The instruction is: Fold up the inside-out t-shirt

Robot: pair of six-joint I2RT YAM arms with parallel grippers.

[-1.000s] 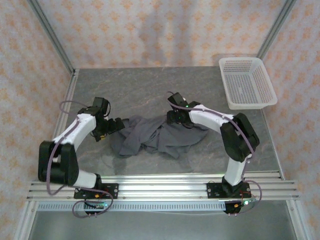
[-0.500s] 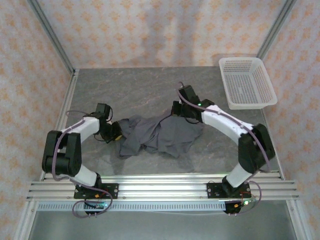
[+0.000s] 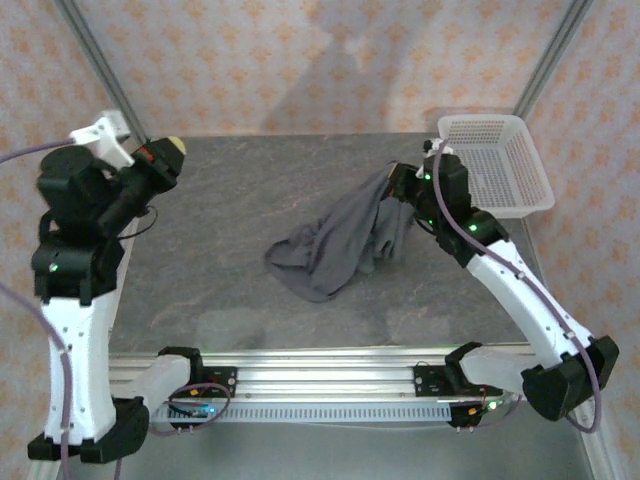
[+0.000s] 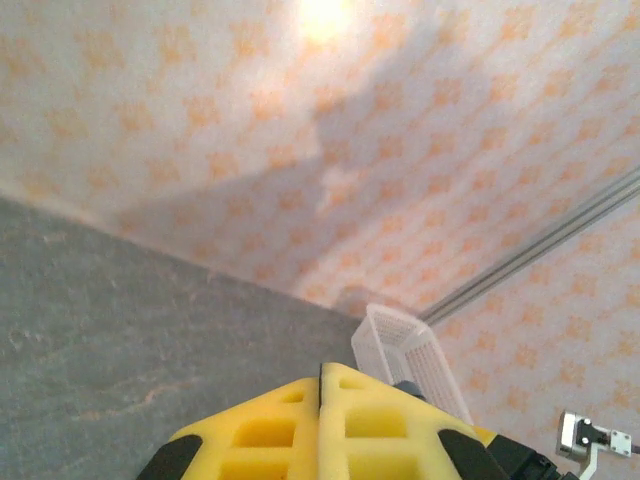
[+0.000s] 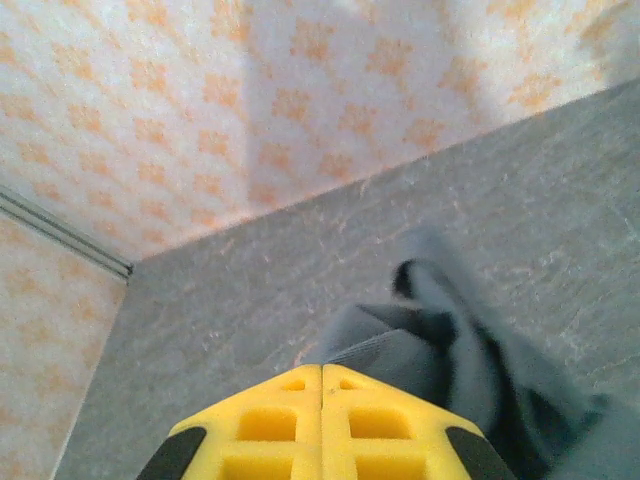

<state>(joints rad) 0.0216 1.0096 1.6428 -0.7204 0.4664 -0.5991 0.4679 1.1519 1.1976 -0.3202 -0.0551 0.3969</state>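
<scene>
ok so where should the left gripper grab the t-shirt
Probably the bunched low edge of the t-shirt lying on the table, coming from the left and above. The right gripper is shut on the far right end and holds it raised, so the cloth slopes down to that free edge, nearest the left gripper.

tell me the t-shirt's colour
The t-shirt is plain dark slate grey, no print; clearest in the top external view.
</scene>
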